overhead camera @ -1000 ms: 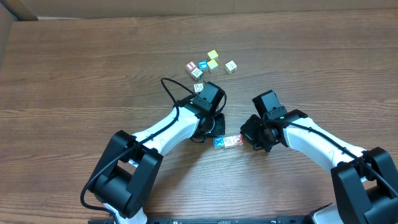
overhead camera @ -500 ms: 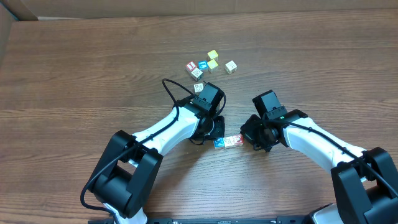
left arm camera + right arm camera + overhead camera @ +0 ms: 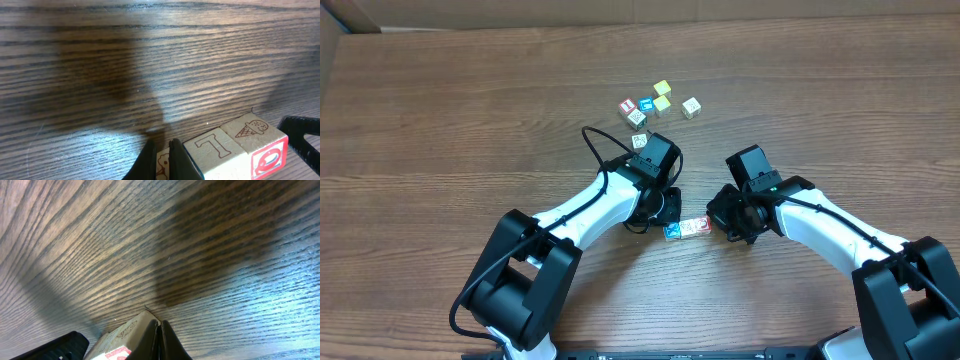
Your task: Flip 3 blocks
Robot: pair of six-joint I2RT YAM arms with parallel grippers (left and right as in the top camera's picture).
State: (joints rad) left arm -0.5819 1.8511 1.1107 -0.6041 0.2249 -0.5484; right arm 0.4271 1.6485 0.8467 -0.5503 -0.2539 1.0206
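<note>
The three blocks lie touching in a short row just 5 o'clock of the table's [image 3: 440,120] centre. The teal-blue X block [image 3: 672,231] is at the 9 o'clock end, the L block [image 3: 214,145] sits in the middle, and the ice-cream block [image 3: 252,129], with a red top face, is at the 3 o'clock end.

The left gripper [image 3: 161,159] stands at the row's 9 o'clock end, jaws pressed together on nothing, tips low beside the X block. The right gripper [image 3: 159,339], likewise closed and empty, is at the 3 o'clock end. Whether either tip actually touches wood is hard to tell. The spare cubes [image 3: 655,105] sit well apart at 12 o'clock.

The arms seem to be between flips, bracketing the row, and how many blocks are already turned cannot be read. Next, one end block probably needs tipping over its edge. As the blocks are packed tight, that calls for opening the jaws to pinch it, or prodding it free first, without dragging its neighbour.
</note>
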